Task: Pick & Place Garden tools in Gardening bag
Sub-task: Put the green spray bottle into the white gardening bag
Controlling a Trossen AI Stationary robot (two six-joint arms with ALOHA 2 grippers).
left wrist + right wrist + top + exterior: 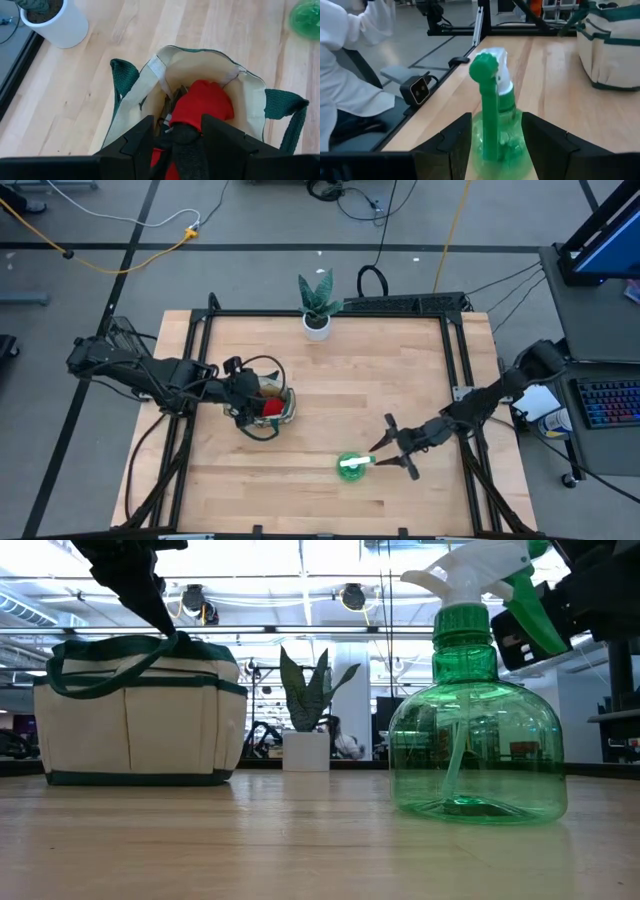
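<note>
Light wooden table (330, 370) in a dark metal frame, grey floor with cables around it, lab room behind. On the table: one gardening bag (272, 408), one green spray bottle (352, 464), one potted plant (318, 304) in a white pot at the far edge.

One bag: cream canvas, dark green trim, two green loop handles, standing upright left of centre. Left gripper (176, 131) sits right over its open mouth, jaws apart with a red-and-black glove (202, 104) between them, the glove's red part down inside the bag. Some dark tool shapes beside the glove inside; cannot count them.

One spray bottle: clear green body, white-and-green trigger head, upright near the front edge, well apart from the bag. Right gripper (496, 145) at the bottle, jaws part open, one on each side of its neck; contact cannot be told.

One person in white sleeves (345, 75) beyond the table edge
</note>
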